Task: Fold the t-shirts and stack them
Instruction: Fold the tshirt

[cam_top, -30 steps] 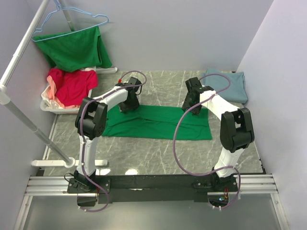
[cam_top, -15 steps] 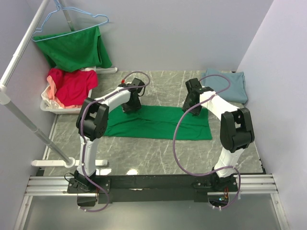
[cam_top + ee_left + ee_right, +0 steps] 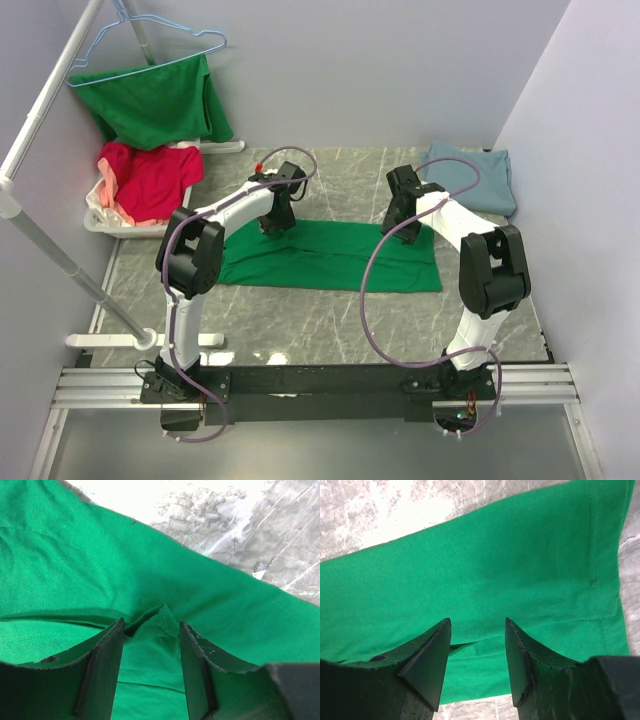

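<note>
A bright green t-shirt [image 3: 330, 255] lies folded into a long strip across the marble table. My left gripper [image 3: 275, 222] is at the middle crease in its left half. In the left wrist view the gripper [image 3: 151, 622] has its jaws apart over the green cloth [image 3: 100, 555], with a raised ridge of fabric between them. My right gripper [image 3: 392, 228] is over the middle crease in its right half. In the right wrist view it [image 3: 477, 622] stands open on the cloth [image 3: 495, 555], a small crease between its fingers. A folded blue-grey t-shirt [image 3: 480, 178] lies at the back right.
Another green tee [image 3: 150, 100] hangs from a blue hanger at the back left. A red tee [image 3: 150, 180] over pink cloth [image 3: 100, 195] fills a white basket [image 3: 100, 224] below it. A white rail [image 3: 60, 255] slants along the left side.
My left gripper has slid right along the shirt's middle crease, and its jaws have narrowed around a ridge of cloth. The right arm has hardly moved.
</note>
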Controlling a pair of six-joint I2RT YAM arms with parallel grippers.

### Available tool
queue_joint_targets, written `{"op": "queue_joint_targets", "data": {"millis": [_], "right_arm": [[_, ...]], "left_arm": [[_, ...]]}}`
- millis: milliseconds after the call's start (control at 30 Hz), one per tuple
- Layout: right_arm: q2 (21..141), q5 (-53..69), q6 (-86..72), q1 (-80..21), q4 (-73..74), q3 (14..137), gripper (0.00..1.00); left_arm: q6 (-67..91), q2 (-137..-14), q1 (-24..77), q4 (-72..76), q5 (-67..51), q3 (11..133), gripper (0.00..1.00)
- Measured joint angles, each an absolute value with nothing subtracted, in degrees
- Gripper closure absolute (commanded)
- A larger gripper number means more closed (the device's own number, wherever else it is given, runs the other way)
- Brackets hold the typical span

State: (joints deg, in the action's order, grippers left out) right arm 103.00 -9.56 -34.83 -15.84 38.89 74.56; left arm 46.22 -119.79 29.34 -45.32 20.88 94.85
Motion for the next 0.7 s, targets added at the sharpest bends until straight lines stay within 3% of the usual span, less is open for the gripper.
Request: {"op": "queue_joint_targets", "data": {"millis": [433,500,567,700], "right_arm": [[103.0,-10.5,-34.8,-15.8,38.9,74.6,0.46],[102.9,-10.5,-34.7,-15.7,38.9,74.6,0.46],[102.8,-10.5,-34.6,-15.5,38.9,74.6,0.47],[102.2,-10.5,-34.6,-15.4,39.0,74.6,0.47]], "left_arm": [[46.2,-122.6,29.3,-45.7,21.3,95.8,0.57],[46.2,-123.3,29.3,-45.7,21.3,95.8,0.63],[46.2,-123.6,29.3,-45.6,21.3,96.1,0.77],[46.2,-123.6,29.3,-45.8,21.9,96.3,0.93]]}}
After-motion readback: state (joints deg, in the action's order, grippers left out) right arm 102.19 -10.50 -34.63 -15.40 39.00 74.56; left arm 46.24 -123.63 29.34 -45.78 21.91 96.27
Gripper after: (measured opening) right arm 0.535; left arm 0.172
